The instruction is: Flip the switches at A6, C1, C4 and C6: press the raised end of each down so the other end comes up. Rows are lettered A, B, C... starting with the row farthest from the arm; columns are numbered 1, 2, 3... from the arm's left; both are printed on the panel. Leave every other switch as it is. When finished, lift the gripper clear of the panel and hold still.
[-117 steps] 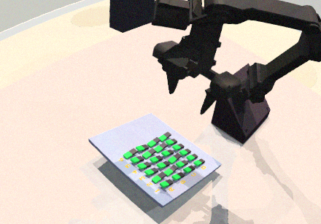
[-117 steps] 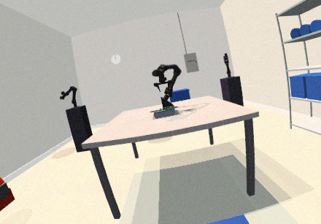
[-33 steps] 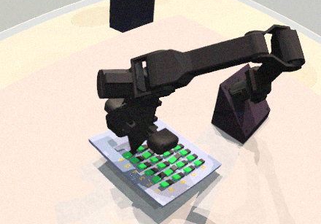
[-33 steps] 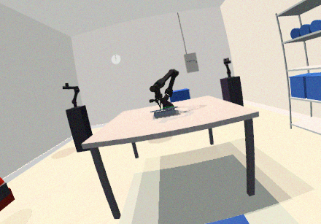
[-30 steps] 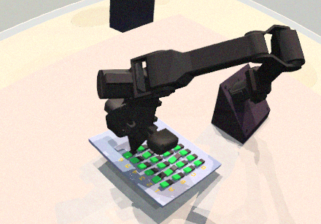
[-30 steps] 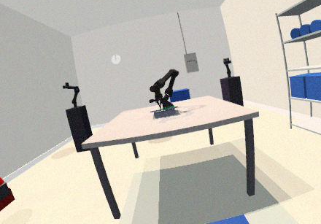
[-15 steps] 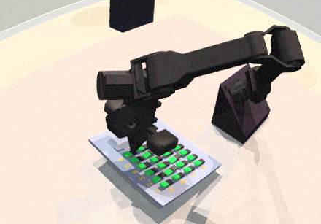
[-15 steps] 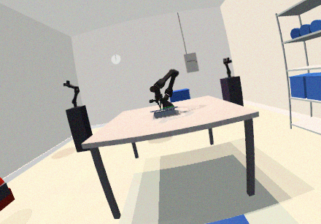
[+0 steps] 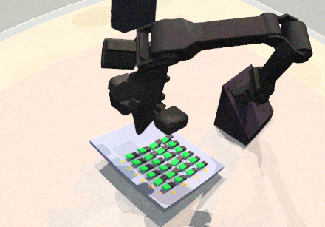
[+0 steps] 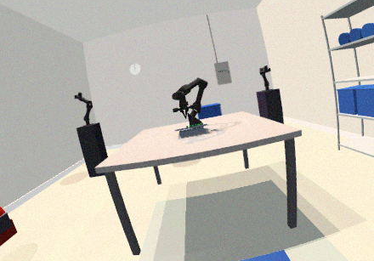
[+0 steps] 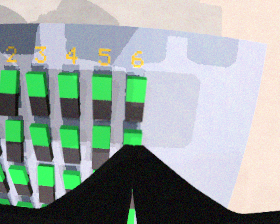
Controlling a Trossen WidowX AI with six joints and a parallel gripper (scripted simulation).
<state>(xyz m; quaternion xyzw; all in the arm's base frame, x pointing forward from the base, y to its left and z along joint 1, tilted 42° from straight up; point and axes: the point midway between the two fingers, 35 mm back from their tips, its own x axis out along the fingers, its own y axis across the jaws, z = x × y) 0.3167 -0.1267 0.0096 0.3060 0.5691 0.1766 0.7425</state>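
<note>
Hovering above the panel's far edge, the claw is shut tight, with nothing held.
Stiff, light rocker switches are seen at frame centre; no grasp is needed, only the raised end pressed.

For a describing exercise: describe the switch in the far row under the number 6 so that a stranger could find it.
Find the pale blue panel on the table. Yellow numbers run along its far edge; go to 6, the last. The switch just below it ends its row, with bare panel beside it.
</note>
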